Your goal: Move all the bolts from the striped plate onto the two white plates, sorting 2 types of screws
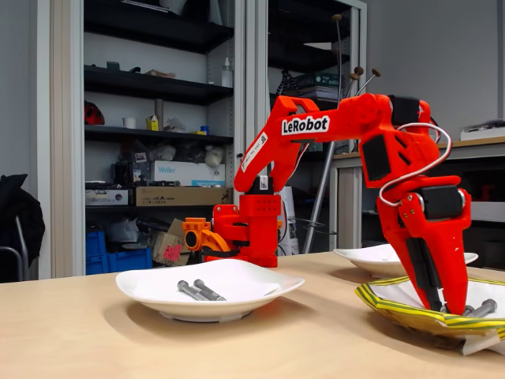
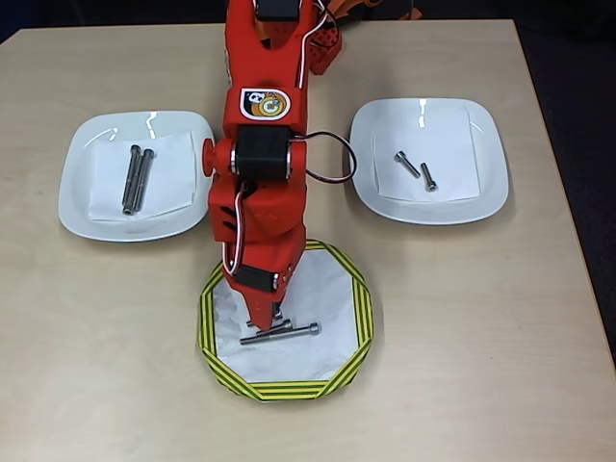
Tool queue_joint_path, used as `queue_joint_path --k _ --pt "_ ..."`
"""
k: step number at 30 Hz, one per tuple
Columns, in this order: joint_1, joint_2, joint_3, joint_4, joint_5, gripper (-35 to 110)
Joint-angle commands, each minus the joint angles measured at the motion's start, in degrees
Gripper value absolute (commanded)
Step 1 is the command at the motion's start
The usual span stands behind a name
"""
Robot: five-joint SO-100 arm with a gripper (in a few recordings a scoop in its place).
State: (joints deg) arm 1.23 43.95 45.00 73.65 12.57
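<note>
In the overhead view, the red arm reaches down from twelve o'clock and its hand sits low over the striped plate, which lies at six o'clock on the worktop. The fingertips come down at the plate's ten o'clock part, on its white centre. Just at the tips lie the plate's bolts: a long bolt lying crosswise, its head toward three o'clock, a shorter bolt directly above it, and a third above that, partly hidden under the hand. The third one touches or nearly touches the fingertips; whether the fingers are apart, together or clamped on it cannot be told from here. At nine o'clock of the arm the left white plate carries two long bolts side by side, pointing twelve to six. At three o'clock the right white plate carries two short bolts, close together.

In the fixed view, the hand dips inside the striped plate at the four o'clock corner of the picture, its dark fingertip down near the plate's floor. The bolts lie just at three o'clock of the tip, heads showing above the rim. The fingers' spread stays unclear here too. The near white plate holds two long bolts; the far white plate stands behind the hand.
</note>
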Motion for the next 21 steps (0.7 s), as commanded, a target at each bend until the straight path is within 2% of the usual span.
queue_joint_path --k 1,6,21 --pt "1.3 0.4 -1.9 1.1 1.1 4" --pt "1.3 0.5 -3.1 2.3 3.0 0" --pt "-2.9 10.8 -3.8 16.8 14.9 0"
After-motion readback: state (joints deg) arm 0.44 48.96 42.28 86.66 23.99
